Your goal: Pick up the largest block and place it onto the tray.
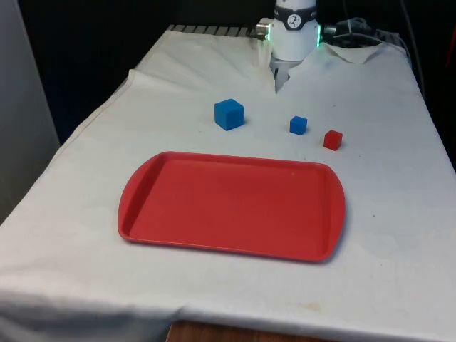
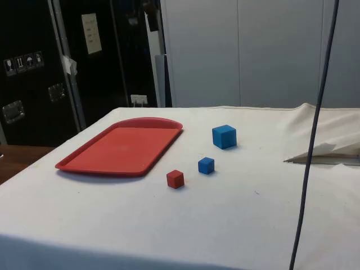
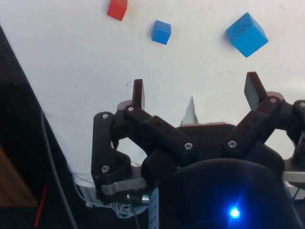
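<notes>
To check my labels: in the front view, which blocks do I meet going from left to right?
Large blue block → small blue block → red block. All three stand apart on the cloth, beyond the red tray.

Table [image 1: 399, 235]: covered by a white cloth that hangs over the near edge in the front view; bare wood shows under that edge; the cloth is rumpled and folded at the far end
Red tray [image 1: 142, 192]: lies flat on the cloth, near the front edge; long side across the front view; rounded corners, raised rim
Large blue block [image 1: 229, 114]: sits on the cloth beyond the tray, apart from its rim; furthest towards the front view's left of the three blocks
Small blue block [image 1: 298, 125]: on the cloth between the other two blocks; touching neither
Small red block [image 1: 333, 140]: on the cloth just beyond the tray's far corner on the front view's right; near the small blue block
</notes>
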Controlling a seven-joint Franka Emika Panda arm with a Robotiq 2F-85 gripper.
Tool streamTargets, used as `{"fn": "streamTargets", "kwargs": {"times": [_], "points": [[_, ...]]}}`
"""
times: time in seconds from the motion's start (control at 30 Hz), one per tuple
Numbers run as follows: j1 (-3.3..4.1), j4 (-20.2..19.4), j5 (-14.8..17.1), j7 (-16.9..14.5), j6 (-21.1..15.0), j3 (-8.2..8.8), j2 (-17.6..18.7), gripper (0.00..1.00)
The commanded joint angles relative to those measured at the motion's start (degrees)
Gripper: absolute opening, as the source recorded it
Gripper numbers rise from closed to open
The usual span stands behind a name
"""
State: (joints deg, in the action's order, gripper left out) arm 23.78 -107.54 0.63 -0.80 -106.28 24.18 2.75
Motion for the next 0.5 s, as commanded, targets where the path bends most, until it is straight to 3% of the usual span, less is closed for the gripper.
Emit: {"fn": "streamTargets", "kwargs": {"times": [0.0,0.47], "points": [[0.0,-0.2,0.0,0.0,0.0,0.0,-0.2,1.0],[-0.06,-8.0,-3.0,1.0,-4.5,-0.29,-7.1,1.0]]}}
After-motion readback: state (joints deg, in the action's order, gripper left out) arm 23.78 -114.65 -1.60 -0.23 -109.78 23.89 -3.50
